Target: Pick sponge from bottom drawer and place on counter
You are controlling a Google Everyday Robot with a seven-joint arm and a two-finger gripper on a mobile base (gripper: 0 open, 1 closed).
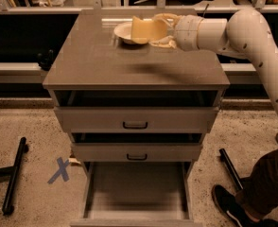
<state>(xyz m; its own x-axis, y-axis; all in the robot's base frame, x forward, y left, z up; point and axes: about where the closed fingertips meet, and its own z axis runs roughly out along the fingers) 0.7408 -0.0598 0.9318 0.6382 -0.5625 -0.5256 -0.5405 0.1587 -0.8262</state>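
Camera view looks down on the cabinet from its near side, with the worktop [106, 65] filling the middle of the scene. Its near and left parts are bare apart from a soft shadow under the arm. The robot arm [252, 37] reaches in from the right across the far right part of the worktop. Below, the bottom drawer [136, 193] stands pulled out toward the near side, and its grey floor shows nothing lying in it, so the pick from the drawer looks done. The two upper drawers [135, 119] sit only slightly open. A cream bowl [122, 31] rests near the far edge of the worktop. The claw [160, 30] hangs just right of the bowl, its fingers opening to release the sponge [143, 28], which is still up off the surface and overlaps the bowl's right side in this view. Whether the sponge is over the bowl or in front of it I cannot tell. What appears left is the placing: let the sponge fall onto a bare patch of worktop, clear of the bowl, then back the arm away
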